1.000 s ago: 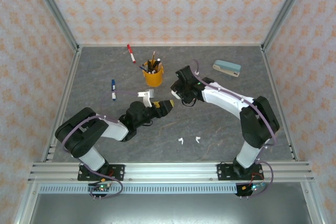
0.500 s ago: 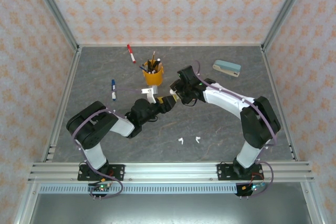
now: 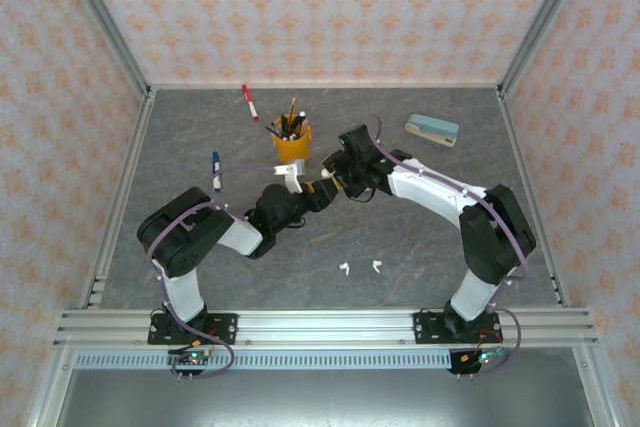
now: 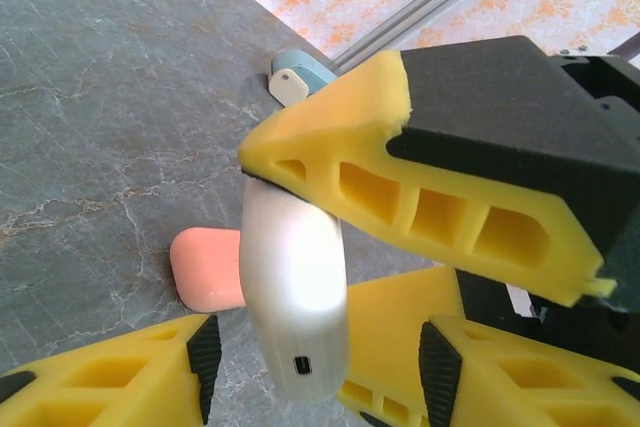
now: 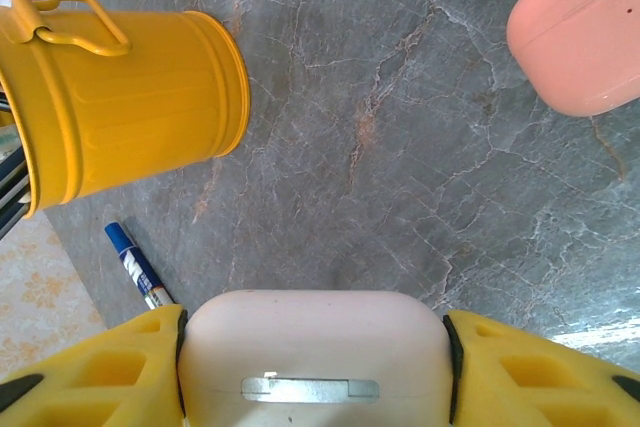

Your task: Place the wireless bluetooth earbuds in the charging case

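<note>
Right end effector (image 5: 315, 362) clamps white case (image 5: 315, 332) above mid-surface. Left end effector (image 4: 318, 372) is half-open, straddling the case with gaps either side. Two white earbuds (image 3: 343, 269) lie by the near edge.

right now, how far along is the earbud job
Done: nothing, two white earbuds lie loose on the table. In hand: the right gripper clamps the white case, the left gripper open around it. Left: open it, load earbuds; pink case untouched.
</note>
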Robot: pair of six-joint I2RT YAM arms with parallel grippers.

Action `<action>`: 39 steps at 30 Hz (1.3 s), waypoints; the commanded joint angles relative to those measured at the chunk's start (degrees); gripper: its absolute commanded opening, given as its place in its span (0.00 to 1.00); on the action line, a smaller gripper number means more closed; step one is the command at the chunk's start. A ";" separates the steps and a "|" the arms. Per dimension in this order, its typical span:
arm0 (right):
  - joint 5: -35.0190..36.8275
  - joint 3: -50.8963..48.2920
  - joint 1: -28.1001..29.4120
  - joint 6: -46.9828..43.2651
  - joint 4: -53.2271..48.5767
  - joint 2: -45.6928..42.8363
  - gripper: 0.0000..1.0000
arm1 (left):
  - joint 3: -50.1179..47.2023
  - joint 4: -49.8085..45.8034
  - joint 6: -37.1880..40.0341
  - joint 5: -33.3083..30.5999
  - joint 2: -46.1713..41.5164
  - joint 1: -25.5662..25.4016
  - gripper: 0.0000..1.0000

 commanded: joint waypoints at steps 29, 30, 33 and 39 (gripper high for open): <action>0.06 -5.56 -5.72 -6.08 2.94 -11.53 0.83 | 0.90 -4.95 2.90 4.93 -4.61 2.40 0.06; 0.10 -6.74 -6.45 -7.16 3.03 -12.91 0.83 | 0.69 -6.17 3.53 6.79 -5.75 3.45 0.05; 0.88 -9.62 -7.92 -11.23 2.53 -16.09 0.82 | 0.40 -10.56 6.02 12.90 -9.17 6.48 0.02; -1.15 -14.04 -8.56 -24.59 5.06 -18.80 0.82 | 0.66 -23.93 13.93 23.21 -17.50 10.31 0.01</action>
